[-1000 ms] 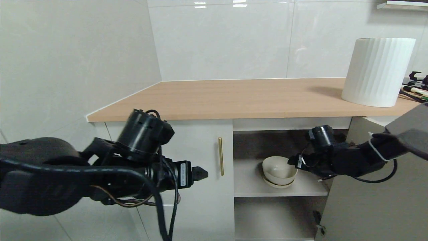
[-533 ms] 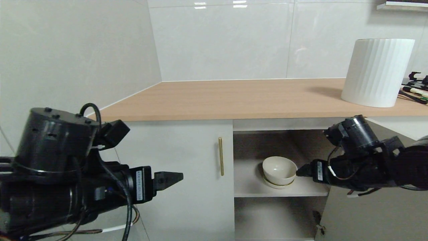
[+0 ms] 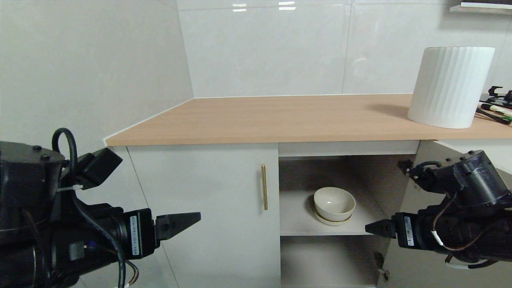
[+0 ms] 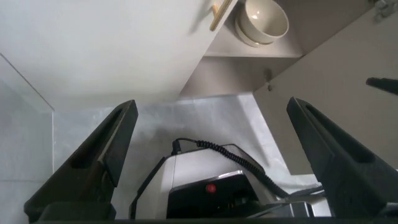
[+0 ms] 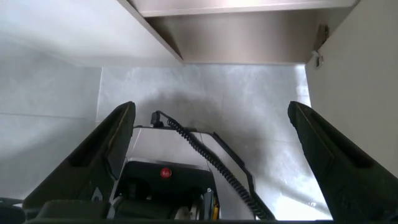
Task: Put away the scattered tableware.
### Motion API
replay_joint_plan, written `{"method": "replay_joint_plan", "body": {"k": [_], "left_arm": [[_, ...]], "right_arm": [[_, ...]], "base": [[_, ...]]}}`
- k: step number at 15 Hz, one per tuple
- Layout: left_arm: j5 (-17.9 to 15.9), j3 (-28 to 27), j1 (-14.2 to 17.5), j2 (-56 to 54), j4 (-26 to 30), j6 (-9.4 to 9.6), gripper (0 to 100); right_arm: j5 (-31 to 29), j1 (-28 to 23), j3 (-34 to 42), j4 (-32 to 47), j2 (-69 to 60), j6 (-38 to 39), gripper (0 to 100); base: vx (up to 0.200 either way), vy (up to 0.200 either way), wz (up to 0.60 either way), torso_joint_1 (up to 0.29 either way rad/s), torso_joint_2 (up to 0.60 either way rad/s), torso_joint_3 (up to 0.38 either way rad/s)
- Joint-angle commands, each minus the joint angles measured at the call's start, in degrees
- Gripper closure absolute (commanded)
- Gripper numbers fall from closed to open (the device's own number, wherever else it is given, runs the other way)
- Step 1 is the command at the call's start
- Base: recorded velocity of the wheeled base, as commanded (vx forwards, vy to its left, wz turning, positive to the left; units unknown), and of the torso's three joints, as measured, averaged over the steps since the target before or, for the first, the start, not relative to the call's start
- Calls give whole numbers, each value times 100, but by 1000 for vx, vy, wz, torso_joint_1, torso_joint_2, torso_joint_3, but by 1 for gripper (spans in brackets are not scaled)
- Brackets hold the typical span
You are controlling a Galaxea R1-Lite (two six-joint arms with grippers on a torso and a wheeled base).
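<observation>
**Bowl shelved, both grippers empty – the open door is nearest the right arm**

The bowl (image 3: 334,203) sits upright, mouth up, on a shallow plate (image 3: 325,219) towards the middle of the cabinet shelf (image 3: 296,222). Being round, it has no long axis to line up with. Judging by how things lie, this piece is already put away, and what is left here is probably to shut the compartment.

The relation that matters is therefore shelf to door. The open door (image 3: 408,268) hangs off the right-hand side of the shelf and swings out towards the robot. The right gripper (image 3: 372,229) sits just outside the shelf's front edge at its right end. It is a little lower than the bowl, points towards the shelf and lies close in front of the door's inner face. The bowl lies ahead of it and to its left, apart from it.

The left gripper (image 3: 188,220) is well off to the left of the shelf, in front of the closed door (image 3: 208,200) and beyond the brass handle (image 3: 264,187). The right arm is thus the nearer one to the shelf and the open door.

Both wrist views show the fingers spread wide with nothing between them – neither gripper holds or touches anything.
</observation>
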Motion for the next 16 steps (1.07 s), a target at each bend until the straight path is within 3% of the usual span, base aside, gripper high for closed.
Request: {"method": "replay_joint_plan", "body": {"k": [1,16], "left_arm": [[-1,86,8,0,-3,-7,0],[-10,236,-133,-52,-12,11,0]], "right_arm": [[1,17,22,72,-72,-1,0],[-8,114,145,169,-239,-1,0]], "base": [[0,0,0,0,0,0],[-200,0,0,2,2,0]]}}
